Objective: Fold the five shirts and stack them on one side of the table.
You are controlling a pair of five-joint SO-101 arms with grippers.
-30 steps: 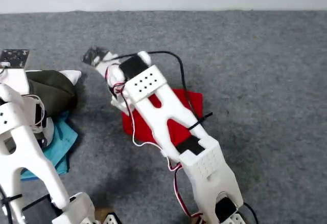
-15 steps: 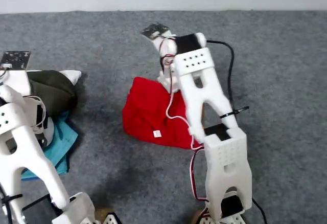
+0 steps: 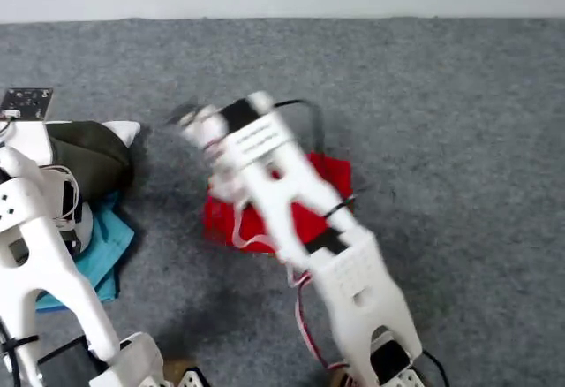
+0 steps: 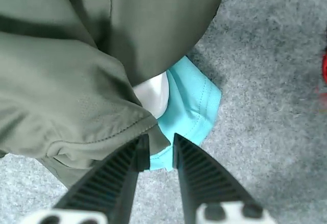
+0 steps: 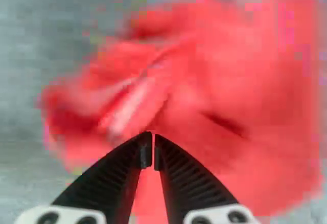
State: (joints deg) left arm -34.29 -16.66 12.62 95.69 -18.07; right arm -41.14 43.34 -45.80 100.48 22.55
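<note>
Red shirt point(image 3: 334, 175) crumpled on grey felt point(image 3: 441, 140), right pincer point(image 5: 148, 147) clenched, left pincer point(image 4: 158, 147) parted

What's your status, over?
Right gripper shut, over red shirt. Left gripper slightly open, at olive shirt atop teal shirt. Red shirt apart from that pile.

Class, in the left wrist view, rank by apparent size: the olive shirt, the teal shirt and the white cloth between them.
Largest: olive shirt, by far.
Next: teal shirt.
Smallest: white cloth.
The olive shirt covers much of the other two, so this ranks visible parts only.
</note>
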